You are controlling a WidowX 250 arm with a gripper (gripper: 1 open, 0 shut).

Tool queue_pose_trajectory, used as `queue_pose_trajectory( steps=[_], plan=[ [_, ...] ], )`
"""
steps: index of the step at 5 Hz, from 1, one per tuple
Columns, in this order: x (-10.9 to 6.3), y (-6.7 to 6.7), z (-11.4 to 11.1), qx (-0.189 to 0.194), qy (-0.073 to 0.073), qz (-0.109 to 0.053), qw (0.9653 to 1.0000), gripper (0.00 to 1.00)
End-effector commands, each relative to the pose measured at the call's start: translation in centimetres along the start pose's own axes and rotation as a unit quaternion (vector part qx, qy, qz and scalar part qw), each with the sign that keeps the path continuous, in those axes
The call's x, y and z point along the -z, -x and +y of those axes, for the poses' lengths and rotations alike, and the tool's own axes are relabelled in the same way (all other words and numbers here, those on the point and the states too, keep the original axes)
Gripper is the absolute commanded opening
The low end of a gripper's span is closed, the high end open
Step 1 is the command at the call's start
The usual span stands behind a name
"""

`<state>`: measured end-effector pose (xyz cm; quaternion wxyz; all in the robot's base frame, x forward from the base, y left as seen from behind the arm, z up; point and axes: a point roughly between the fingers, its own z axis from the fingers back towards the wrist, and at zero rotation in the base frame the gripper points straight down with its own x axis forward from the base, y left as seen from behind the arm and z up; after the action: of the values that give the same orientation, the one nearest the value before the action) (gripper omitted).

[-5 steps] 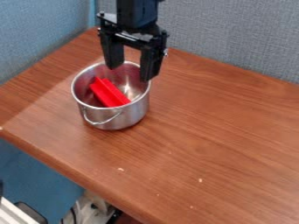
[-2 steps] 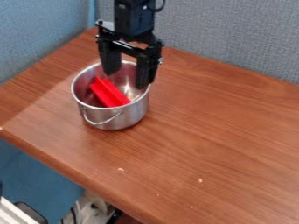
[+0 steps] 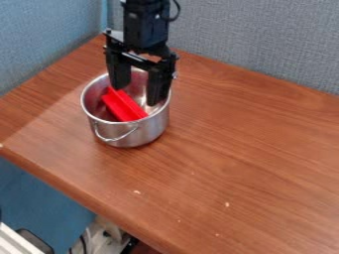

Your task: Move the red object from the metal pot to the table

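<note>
arm: black, boxy wrist block, top cut off by the frame edge | gripper: black, crossbar with two long flat parallel fingers | finish: matte, dark | cables, screws, markings: too small to tell

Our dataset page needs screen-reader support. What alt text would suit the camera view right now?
A black robot gripper, jaws open and pointing down, hangs over a round shiny steel pot holding a small bright red plastic piece. The pot stands near the far left corner of a reddish-brown wooden table, against a blue-grey fabric wall.
</note>
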<state>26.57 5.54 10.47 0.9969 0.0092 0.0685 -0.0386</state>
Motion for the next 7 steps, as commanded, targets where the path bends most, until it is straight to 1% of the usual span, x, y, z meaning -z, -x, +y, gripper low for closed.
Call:
queue_pose_trajectory(
  steps=[1,3,6,7],
  plan=[
    [-0.3,-0.3,1.5,-0.015,-0.012,-0.018,0.9997,1.0],
    [0.7,-0.5,2.2,-0.021,-0.022,-0.015,0.9994,1.0],
    [2.3,-0.6,2.7,-0.028,-0.035,-0.003,0.999,1.0],
    [2.8,-0.6,2.8,-0.03,-0.037,0.001,0.9989,0.0]
  ],
)
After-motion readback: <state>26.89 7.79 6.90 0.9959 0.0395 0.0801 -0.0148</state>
